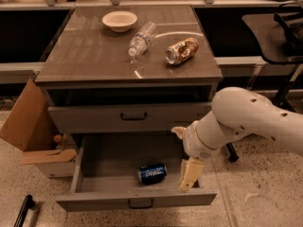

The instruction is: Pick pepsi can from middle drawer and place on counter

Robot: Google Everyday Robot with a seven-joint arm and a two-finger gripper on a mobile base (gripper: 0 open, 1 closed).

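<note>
The pepsi can (152,173) is blue with white lettering and lies on its side on the floor of the open middle drawer (94,200), near the front. The drawer is pulled out, its narrow front panel and dark bar handle facing me. My gripper (190,175) hangs from the white arm over the drawer's right part, just right of the can and not touching it. The counter (94,51) is the glossy grey-brown top above.
On the counter stand a white bowl (119,20), a clear plastic bottle (142,38) on its side and a gold-brown can (181,50) on its side. The taller-fronted drawer (134,117) above is closed. An open cardboard box (33,126) sits left of the cabinet. A dark chair (284,37) is at the right.
</note>
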